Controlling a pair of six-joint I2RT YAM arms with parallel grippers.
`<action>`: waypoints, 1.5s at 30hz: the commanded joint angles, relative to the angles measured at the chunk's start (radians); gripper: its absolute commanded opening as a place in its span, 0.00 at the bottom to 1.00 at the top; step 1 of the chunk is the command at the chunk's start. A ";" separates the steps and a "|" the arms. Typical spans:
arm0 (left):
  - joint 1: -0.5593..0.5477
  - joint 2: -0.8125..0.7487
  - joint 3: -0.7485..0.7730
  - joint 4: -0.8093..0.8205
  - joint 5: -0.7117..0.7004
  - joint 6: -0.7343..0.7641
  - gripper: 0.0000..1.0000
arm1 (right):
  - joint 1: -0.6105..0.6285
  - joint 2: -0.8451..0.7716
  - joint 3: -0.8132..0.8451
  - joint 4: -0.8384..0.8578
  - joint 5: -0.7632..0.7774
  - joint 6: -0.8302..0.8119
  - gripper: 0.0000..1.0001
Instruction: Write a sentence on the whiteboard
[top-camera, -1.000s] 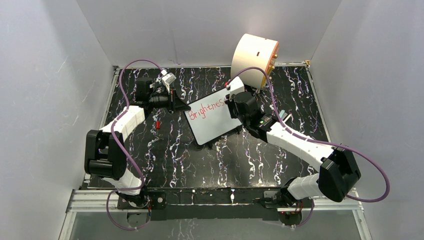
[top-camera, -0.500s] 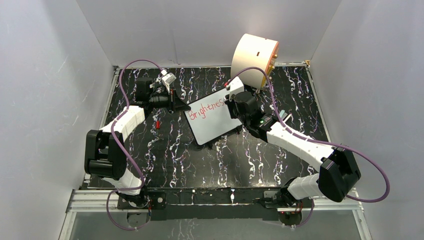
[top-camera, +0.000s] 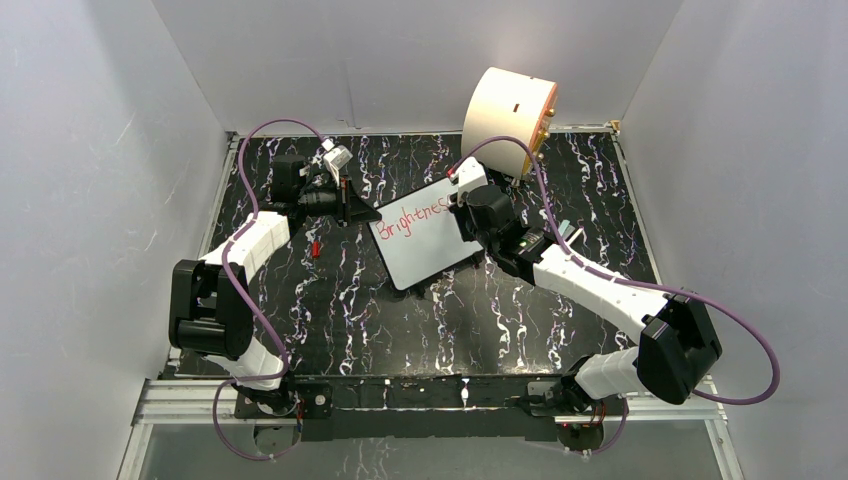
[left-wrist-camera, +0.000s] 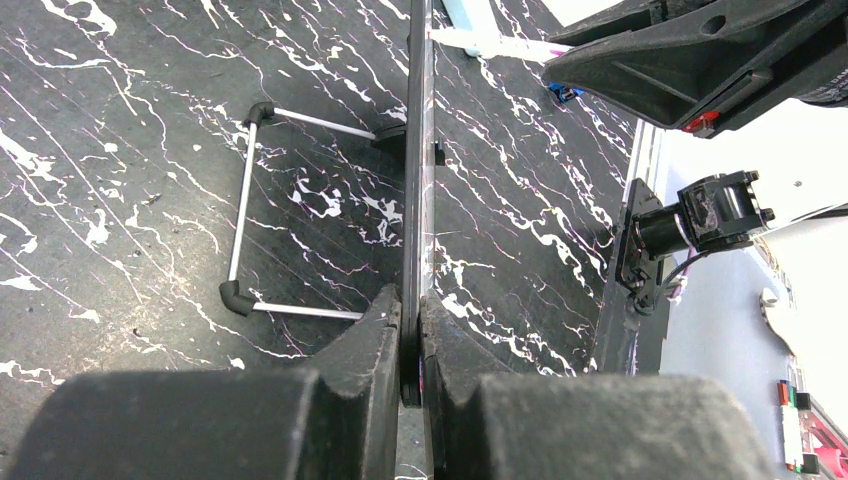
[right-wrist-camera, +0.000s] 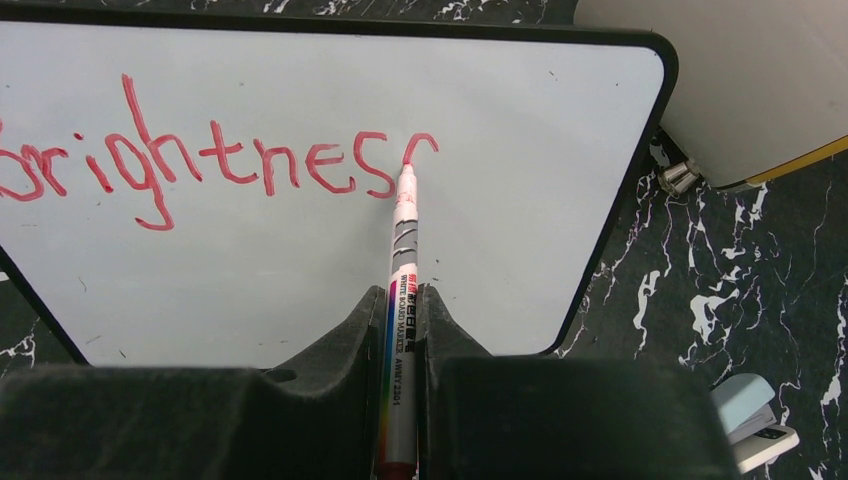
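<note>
The whiteboard (top-camera: 425, 250) lies tilted in the middle of the table. My left gripper (top-camera: 356, 211) is shut on its left edge; the left wrist view shows the board edge-on (left-wrist-camera: 417, 150) between the closed left gripper (left-wrist-camera: 411, 340). My right gripper (top-camera: 461, 200) is shut on a whiteboard marker (right-wrist-camera: 403, 270) over the board's far right corner. The marker's red tip touches the whiteboard (right-wrist-camera: 300, 260) at a fresh curved stroke. The sentence (right-wrist-camera: 200, 160) reads "Brightnes" in red plus that partial stroke, and it also shows in the top view (top-camera: 412, 215).
A big cream cylinder (top-camera: 508, 110) stands just behind the board's far right corner and shows in the right wrist view (right-wrist-camera: 740, 90). A light blue object (right-wrist-camera: 750, 405) lies right of the board. A wire stand (left-wrist-camera: 243, 200) lies beside the board. A small red item (top-camera: 315, 247) lies on the table.
My right gripper with the marker has shifted slightly toward the near left over the board. The left arm and the board have not moved.
</note>
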 joint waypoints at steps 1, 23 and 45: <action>-0.027 0.027 -0.009 -0.093 -0.036 0.041 0.00 | -0.004 -0.007 0.001 -0.008 0.028 -0.010 0.00; -0.028 0.031 -0.008 -0.093 -0.036 0.040 0.00 | -0.004 -0.007 -0.004 -0.031 -0.038 0.015 0.00; -0.028 0.029 -0.008 -0.095 -0.051 0.041 0.00 | -0.004 -0.111 -0.054 -0.004 0.043 0.018 0.00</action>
